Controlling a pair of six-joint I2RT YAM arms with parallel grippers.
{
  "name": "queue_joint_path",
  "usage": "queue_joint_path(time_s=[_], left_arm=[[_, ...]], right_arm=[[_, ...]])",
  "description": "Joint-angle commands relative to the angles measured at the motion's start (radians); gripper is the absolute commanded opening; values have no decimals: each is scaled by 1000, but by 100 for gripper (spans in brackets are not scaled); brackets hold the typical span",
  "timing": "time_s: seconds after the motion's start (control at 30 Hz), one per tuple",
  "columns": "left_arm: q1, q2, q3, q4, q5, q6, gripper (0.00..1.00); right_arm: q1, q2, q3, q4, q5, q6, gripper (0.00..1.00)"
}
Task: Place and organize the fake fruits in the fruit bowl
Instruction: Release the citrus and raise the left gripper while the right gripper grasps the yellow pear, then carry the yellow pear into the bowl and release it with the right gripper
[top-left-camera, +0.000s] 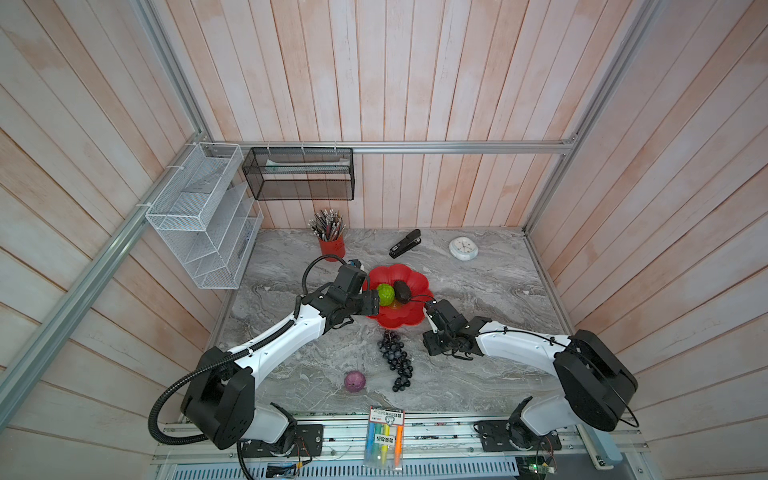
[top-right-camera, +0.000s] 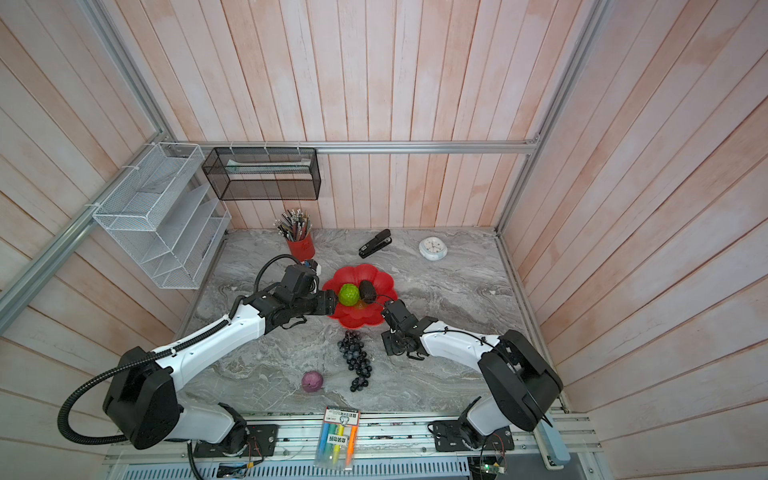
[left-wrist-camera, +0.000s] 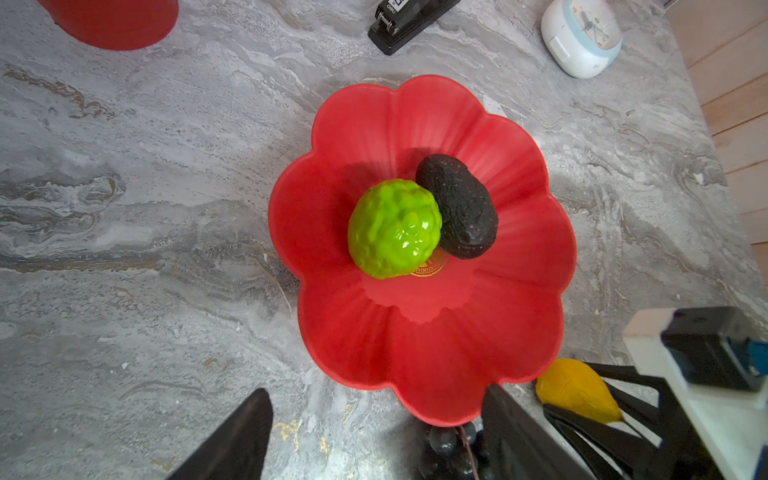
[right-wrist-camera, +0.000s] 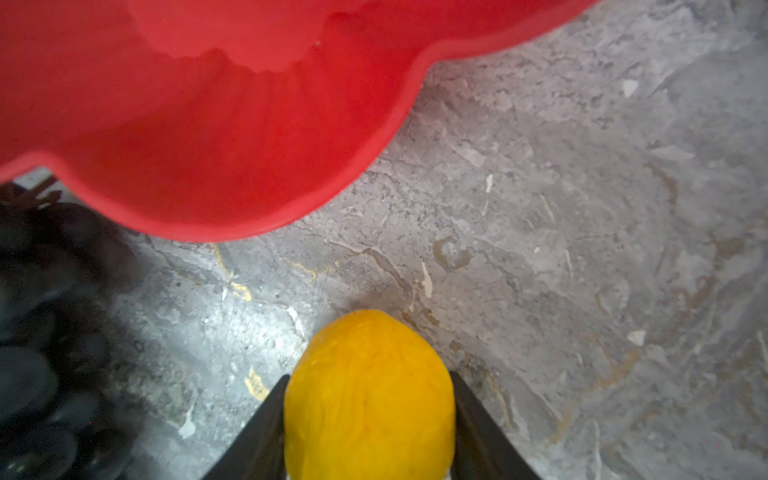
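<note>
Since the right tool (right-wrist-camera: 370, 378) sits clamped on the yellow-orange fruit (right-wrist-camera: 365, 415), one dark finger against each flank, the step in hand reads as picking up the third fruit. The fruit is low over the worktop (top-left-camera: 478, 291), just off the near-right rim of the fruit bowl (left-wrist-camera: 415, 124); I cannot tell whether it is lifted yet.

Next move, as I judge it: raise clear of the scalloped rim, carry far-left a short way, and release over the bare near half of the dish.

Left tool (left-wrist-camera: 379, 395): fingers apart, nothing between them, hovering over the bowl's near-left edge.

- Yellow-orange fruit: smooth, matte, oval, tapering to a point. It may slip along its taper.
- Bowl: shallow, glossy red, petal-lobed, ribbed inside. A gold emblem (left-wrist-camera: 430, 268) at the centre is half covered.
- Green ball (left-wrist-camera: 395, 228): knobbly, shiny plastic, sitting mid-bowl.
- Avocado (left-wrist-camera: 459, 208): near-black, rough-pitted, touching the ball on its far-right side.
- Grapes (top-left-camera: 395, 361): long bunch of dark beads on the worktop, its stem end just near of the bowl.
- Purple ball (top-left-camera: 354, 381): dull, round, nearer and left of the grapes.
</note>
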Motion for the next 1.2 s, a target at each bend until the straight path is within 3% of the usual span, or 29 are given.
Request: queue_joint_path(time_s=[0.0,0.3,0.47,0.6,1.17], left_arm=[[7,2,-7,15,-10,17,81],[15,-24,-20,3,-39,24,81],[18,-59,-43,17,-50,0,81],[20,-100,-89,26,-67,-35,81],[30,-224,-171,-49,-79,-139,81]], right_arm=[[-4,10,28,10,-12,-10,50],[-4,-61,28,-37,-9,-7,39],[-6,-146,76,-114,-2,-7,38],[-38,-152,161,-157,-61,-20,38],[-55,204,421,-89,-239,-142,39]])
